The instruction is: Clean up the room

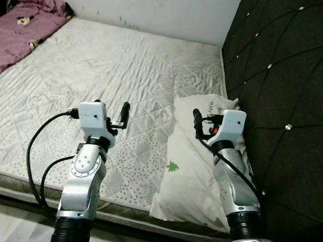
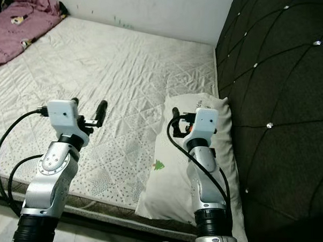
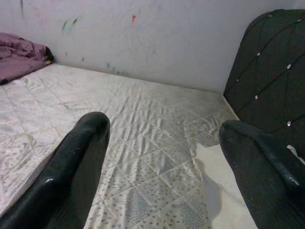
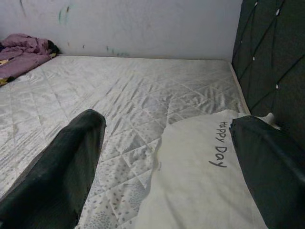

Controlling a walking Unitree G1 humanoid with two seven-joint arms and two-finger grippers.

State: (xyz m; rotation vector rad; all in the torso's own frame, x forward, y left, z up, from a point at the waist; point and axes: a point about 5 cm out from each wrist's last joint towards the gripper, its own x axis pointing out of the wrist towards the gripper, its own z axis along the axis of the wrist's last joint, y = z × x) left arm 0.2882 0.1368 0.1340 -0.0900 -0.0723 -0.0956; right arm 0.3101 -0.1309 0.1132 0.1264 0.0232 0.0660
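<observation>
Two empty end effectors, left [image 3: 162,157] and right [image 4: 167,157], gape over the quilted mattress [image 1: 110,70].

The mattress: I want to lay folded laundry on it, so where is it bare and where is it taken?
The mattress is bare across its broad middle, between the purple blanket bunched in the far left corner and the white pillow lying along the dark headboard. The left gripper and right gripper, both open, hover over the near edge.
</observation>
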